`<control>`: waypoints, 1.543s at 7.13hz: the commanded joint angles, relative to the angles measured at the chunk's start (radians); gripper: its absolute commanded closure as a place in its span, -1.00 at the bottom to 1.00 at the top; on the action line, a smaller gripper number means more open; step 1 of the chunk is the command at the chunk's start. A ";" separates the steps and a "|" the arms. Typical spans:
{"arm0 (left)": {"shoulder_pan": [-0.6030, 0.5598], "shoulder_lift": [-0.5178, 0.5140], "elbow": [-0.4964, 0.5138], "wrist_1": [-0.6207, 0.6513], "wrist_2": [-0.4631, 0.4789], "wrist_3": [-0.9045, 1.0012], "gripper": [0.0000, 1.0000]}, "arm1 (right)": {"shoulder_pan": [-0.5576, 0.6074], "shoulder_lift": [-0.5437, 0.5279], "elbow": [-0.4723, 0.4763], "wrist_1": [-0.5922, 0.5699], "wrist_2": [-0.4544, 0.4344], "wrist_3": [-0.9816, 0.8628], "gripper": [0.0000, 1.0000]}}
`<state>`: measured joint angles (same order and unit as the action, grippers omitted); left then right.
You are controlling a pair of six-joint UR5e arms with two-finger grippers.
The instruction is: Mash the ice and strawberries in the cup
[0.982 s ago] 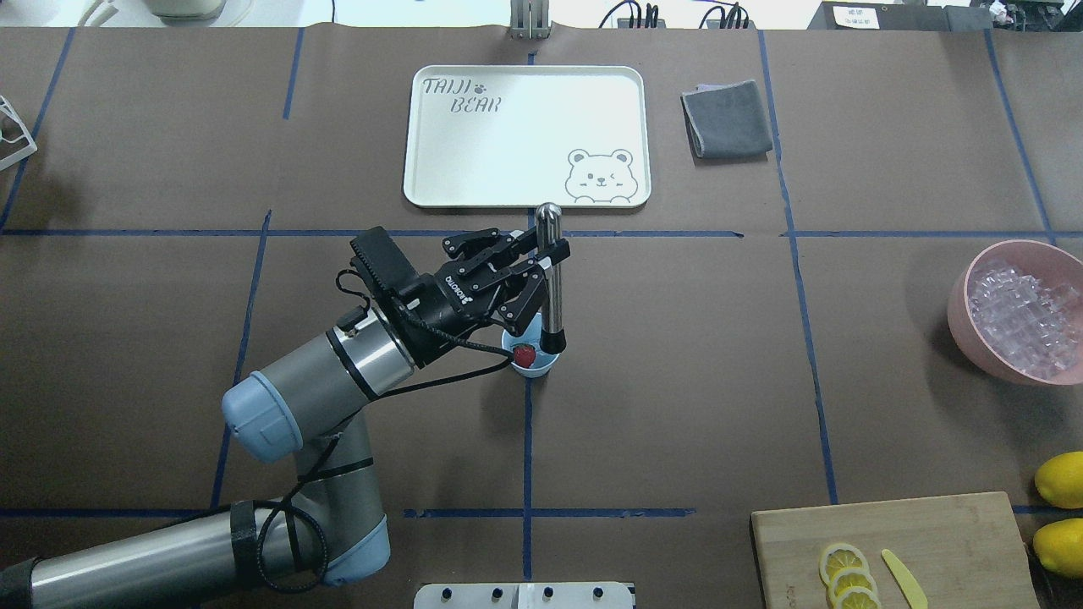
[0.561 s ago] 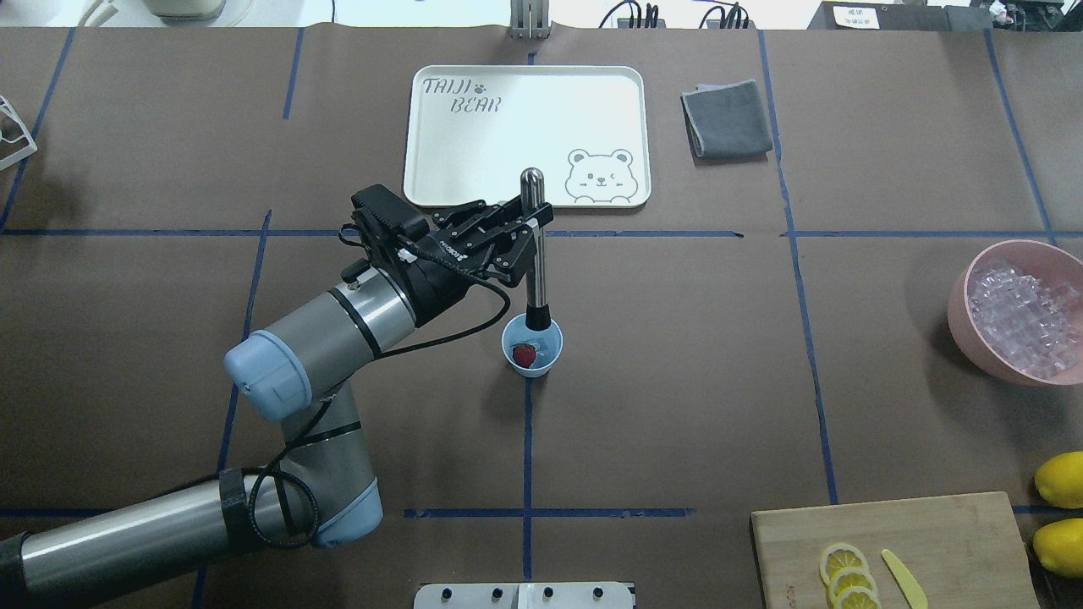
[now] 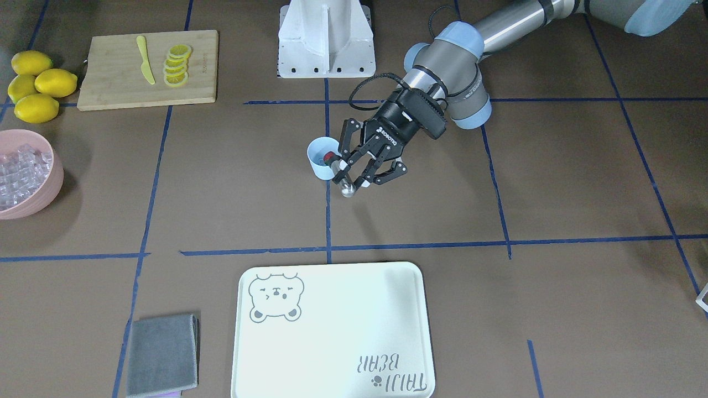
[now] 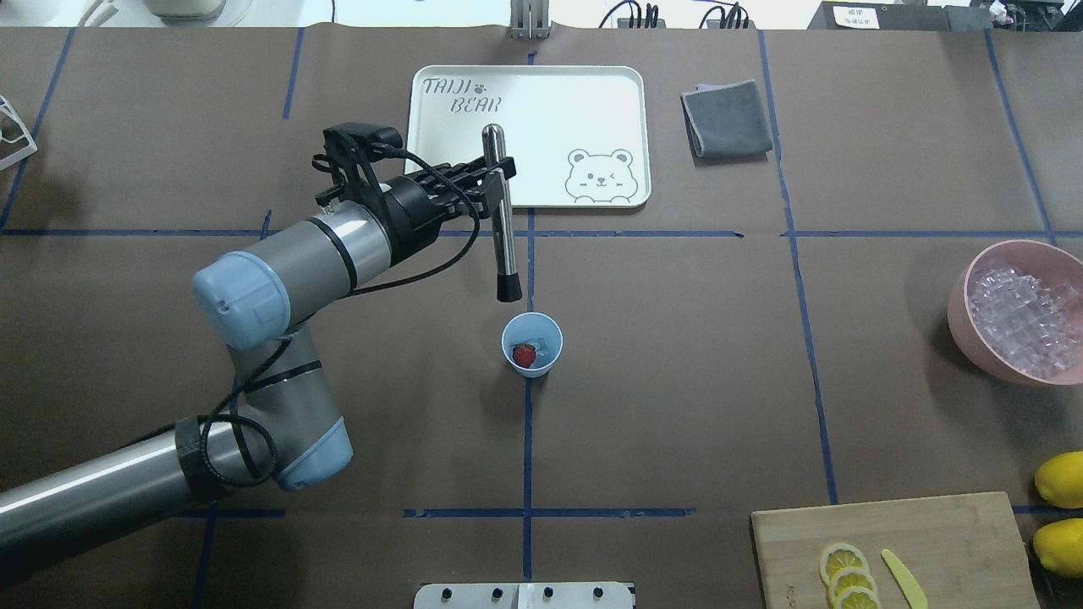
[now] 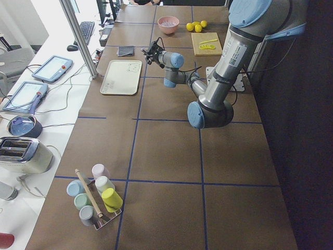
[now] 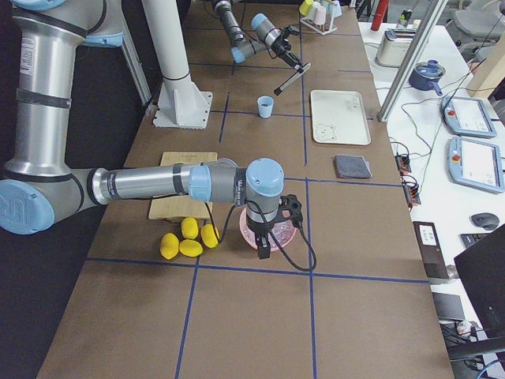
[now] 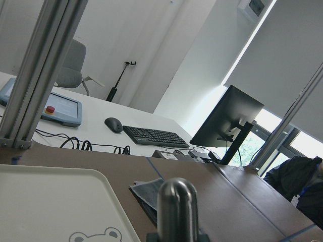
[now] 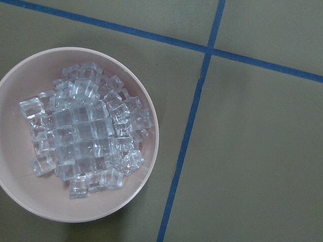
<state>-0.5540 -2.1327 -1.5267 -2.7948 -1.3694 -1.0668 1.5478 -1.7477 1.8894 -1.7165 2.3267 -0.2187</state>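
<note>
The pale-blue cup (image 4: 531,344) stands mid-table and holds one red strawberry (image 4: 525,355) and a little clear ice (image 4: 546,347). My left gripper (image 4: 499,173) is shut on a steel muddler (image 4: 504,237) with a black tip. It holds the muddler tilted, clear of the cup, with the tip above and behind the rim. In the front view the gripper (image 3: 354,172) hangs beside the cup (image 3: 319,160). My right gripper (image 6: 263,249) hovers over the pink bowl (image 4: 964,292) of ice cubes (image 8: 86,136). It is open.
A white bear tray (image 4: 525,127) lies behind the cup, with a folded grey cloth (image 4: 728,118) to its right. A cutting board (image 4: 897,541) with lemon slices and a yellow knife sits at the front right. Whole lemons (image 4: 1062,478) lie beside it.
My left gripper has swung the muddler back and to the left, toward the tray. The cup and its contents have stayed put.
</note>
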 commanded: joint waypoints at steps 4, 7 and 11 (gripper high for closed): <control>-0.265 0.186 -0.228 0.738 -0.536 0.017 1.00 | 0.000 0.004 0.000 0.000 0.000 0.004 -0.99; -0.371 0.293 -0.234 1.030 -0.706 0.316 1.00 | 0.000 0.002 0.000 0.000 0.000 0.004 -0.99; -0.536 0.517 -0.198 0.988 -0.714 0.594 1.00 | 0.001 -0.003 0.005 0.000 0.000 0.004 -1.00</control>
<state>-1.0547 -1.6669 -1.7393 -1.7857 -2.0800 -0.5112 1.5484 -1.7491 1.8939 -1.7165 2.3270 -0.2148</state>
